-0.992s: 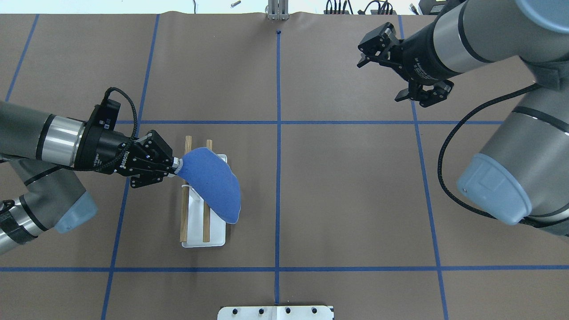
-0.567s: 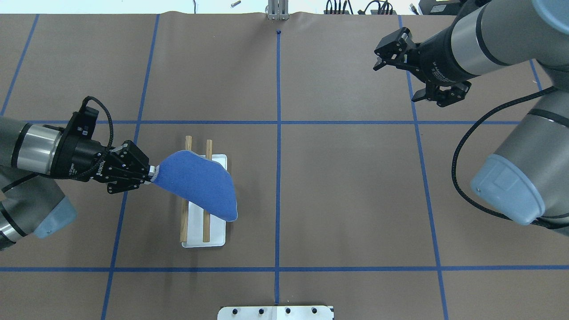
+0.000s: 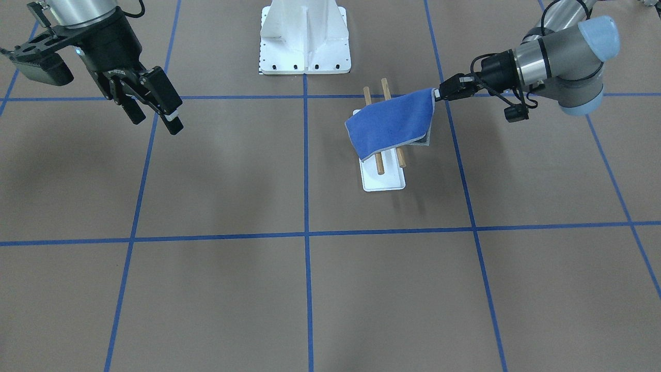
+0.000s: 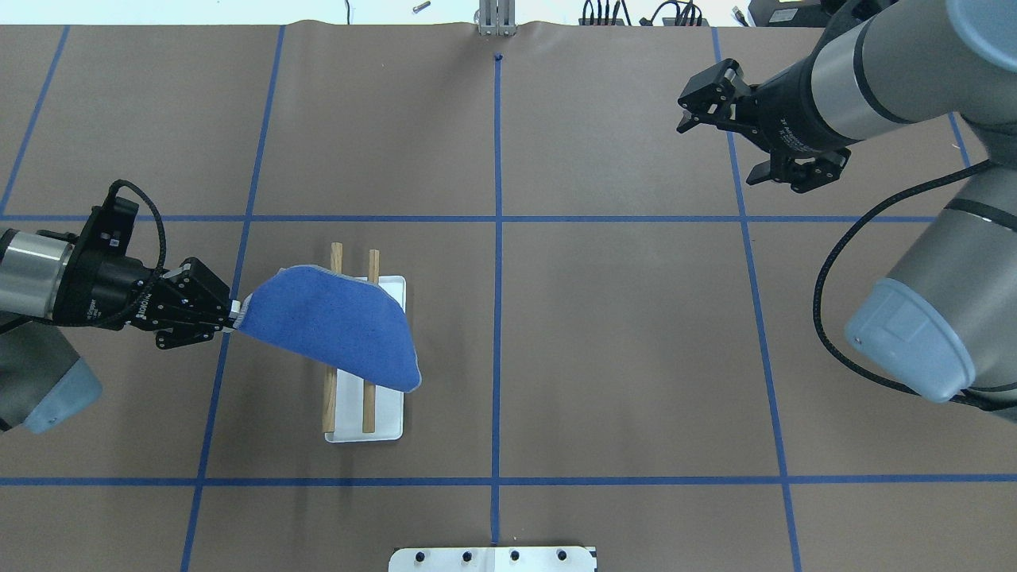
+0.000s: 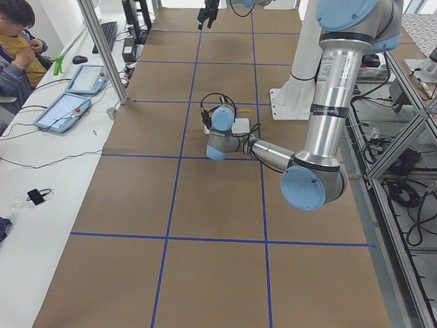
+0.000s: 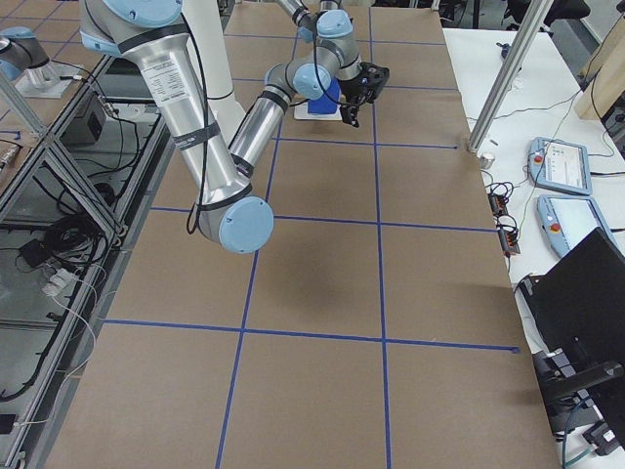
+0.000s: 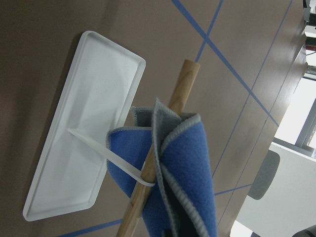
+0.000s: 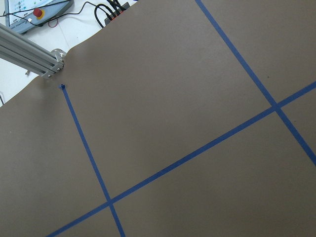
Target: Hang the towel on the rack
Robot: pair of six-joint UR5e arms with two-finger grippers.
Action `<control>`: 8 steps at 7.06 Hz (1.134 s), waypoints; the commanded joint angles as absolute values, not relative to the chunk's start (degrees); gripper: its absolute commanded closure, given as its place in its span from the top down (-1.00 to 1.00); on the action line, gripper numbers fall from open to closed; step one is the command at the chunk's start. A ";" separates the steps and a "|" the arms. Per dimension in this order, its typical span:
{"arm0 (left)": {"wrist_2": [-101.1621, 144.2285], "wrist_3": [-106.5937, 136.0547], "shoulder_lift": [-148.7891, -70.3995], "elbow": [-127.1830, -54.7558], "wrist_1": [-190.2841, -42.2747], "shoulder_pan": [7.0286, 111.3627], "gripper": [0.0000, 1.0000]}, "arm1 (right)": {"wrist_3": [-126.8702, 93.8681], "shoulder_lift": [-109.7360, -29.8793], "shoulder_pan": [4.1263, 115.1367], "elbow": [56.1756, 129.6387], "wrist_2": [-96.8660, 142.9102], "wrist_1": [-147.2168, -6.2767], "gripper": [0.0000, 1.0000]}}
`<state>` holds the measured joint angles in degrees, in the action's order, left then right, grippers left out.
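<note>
The blue towel lies across both brown dowel bars of the rack, which stands on its white base. My left gripper is shut on the towel's left corner, just left of the rack, and holds that side stretched and raised. The towel's other end hangs past the right bar. In the front view the towel drapes over the rack with my left gripper at its corner. The left wrist view shows folded towel over a dowel. My right gripper is open and empty, far right at the back.
The white bolted pedestal stands at the table's near edge, also seen in the front view. Blue tape lines grid the brown table. An operator sits by a side bench with tablets.
My left gripper has moved left, away from the rack, pulling the towel across the bars. My right arm has drawn back to the right, its gripper still open.
</note>
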<state>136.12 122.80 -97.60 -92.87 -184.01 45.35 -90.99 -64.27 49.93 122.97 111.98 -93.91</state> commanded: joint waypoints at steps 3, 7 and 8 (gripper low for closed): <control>135.88 122.78 -95.45 -91.07 -184.31 45.44 0.04 | -90.97 -64.25 49.92 122.96 111.97 -93.87 1.00; 135.35 122.34 -93.78 -89.39 -184.22 45.44 0.96 | -90.97 -64.25 49.92 123.05 111.97 -93.87 1.00; 135.35 121.82 -93.34 -88.51 -184.22 45.44 0.96 | -90.97 -64.34 50.10 123.05 112.06 -93.87 1.00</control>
